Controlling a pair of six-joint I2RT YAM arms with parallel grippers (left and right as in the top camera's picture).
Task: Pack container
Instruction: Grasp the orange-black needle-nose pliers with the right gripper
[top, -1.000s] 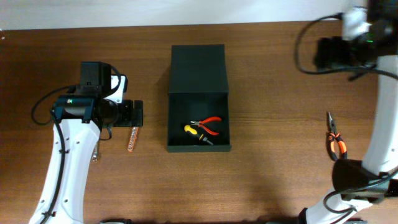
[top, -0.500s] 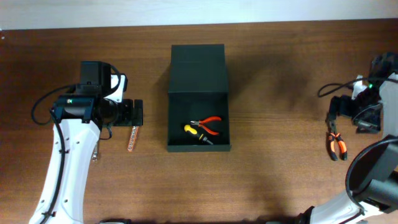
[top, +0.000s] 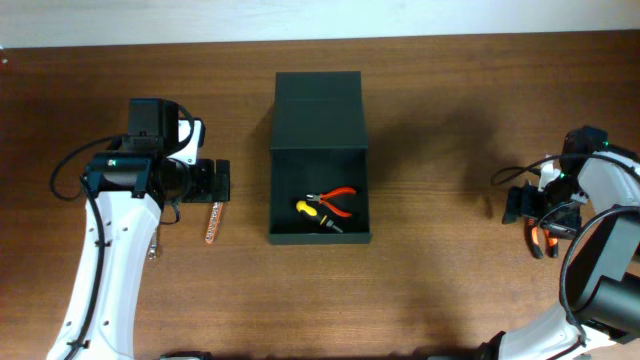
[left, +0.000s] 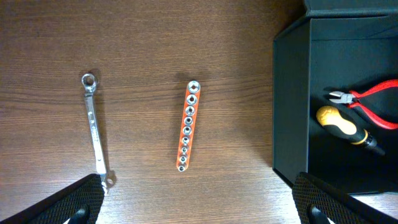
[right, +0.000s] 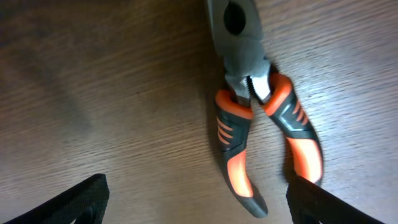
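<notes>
A brown wooden table (top: 450, 120) fills the view from above; the container (top: 318, 110) sits in the middle with its lid flipped back; red pliers (top: 336, 200) and a yellow screwdriver (top: 312, 212) lie inside it; the left gripper (top: 220, 182) is just left of the box, next to an orange socket strip (top: 212, 222); the right gripper (top: 525, 207) is far off to the right, by orange pliers (top: 542, 238); in the left wrist view its fingers (left: 78, 202) are spread wide and hold nothing, and a silver wrench (left: 94, 130) lies left of the strip; in the right wrist view the fingers are wide too, and the orange pliers lie flat on the wood between them.
</notes>
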